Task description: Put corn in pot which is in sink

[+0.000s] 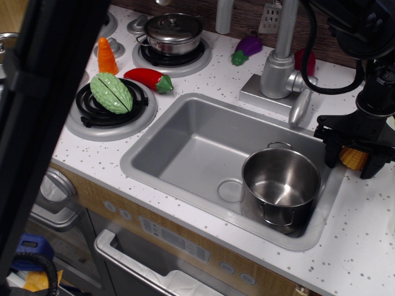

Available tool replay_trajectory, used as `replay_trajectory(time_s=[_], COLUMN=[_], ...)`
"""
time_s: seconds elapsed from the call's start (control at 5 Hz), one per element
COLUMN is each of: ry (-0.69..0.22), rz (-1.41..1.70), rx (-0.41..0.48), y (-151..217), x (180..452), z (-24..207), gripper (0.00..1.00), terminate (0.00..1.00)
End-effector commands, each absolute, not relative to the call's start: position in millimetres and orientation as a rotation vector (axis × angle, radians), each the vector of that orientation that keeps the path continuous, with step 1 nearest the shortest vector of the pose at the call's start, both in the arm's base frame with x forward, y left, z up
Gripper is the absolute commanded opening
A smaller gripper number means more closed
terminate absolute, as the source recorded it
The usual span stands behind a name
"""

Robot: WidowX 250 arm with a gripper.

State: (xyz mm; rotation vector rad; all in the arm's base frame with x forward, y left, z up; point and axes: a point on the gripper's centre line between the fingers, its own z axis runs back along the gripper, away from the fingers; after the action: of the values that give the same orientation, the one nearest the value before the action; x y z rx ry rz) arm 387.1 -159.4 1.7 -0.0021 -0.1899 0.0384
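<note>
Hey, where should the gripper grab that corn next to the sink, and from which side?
Across the corn's ribbed middle, coming straight down from above. It lies on the counter right of the sink, and the gripper already straddles it with a finger on each side; whether the fingers touch it is unclear.

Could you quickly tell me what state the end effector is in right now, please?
End effector: fingers on either side of the corn on the counter; whether they grip it is unclear.

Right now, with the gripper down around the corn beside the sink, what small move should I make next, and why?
Probably lift the corn. Its two black fingers stand on either side of the corn, apparently with no gaps, so it looks gripped. The corn lies on the counter, right of the sink; the pot sits empty in the sink's near right corner, so lifting comes next.
</note>
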Motion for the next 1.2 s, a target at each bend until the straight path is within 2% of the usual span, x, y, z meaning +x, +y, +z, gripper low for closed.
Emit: replay_trajectory(time_s=[0.0, 0.4, 0.6, 1.0], ry=[-0.241, -0.235, -0.221, -0.204], rz=[0.040, 0.080, 0.083, 0.102], rx=[-0.002, 0.058, 0.075, 0.039], y=[-164, -163, -151, -115], x=[393, 372, 358, 338], z=[35, 62, 72, 62], gripper=[0.00, 0.00, 0.00, 0.00], terminate=[0.00, 0.00, 0.00, 0.00])
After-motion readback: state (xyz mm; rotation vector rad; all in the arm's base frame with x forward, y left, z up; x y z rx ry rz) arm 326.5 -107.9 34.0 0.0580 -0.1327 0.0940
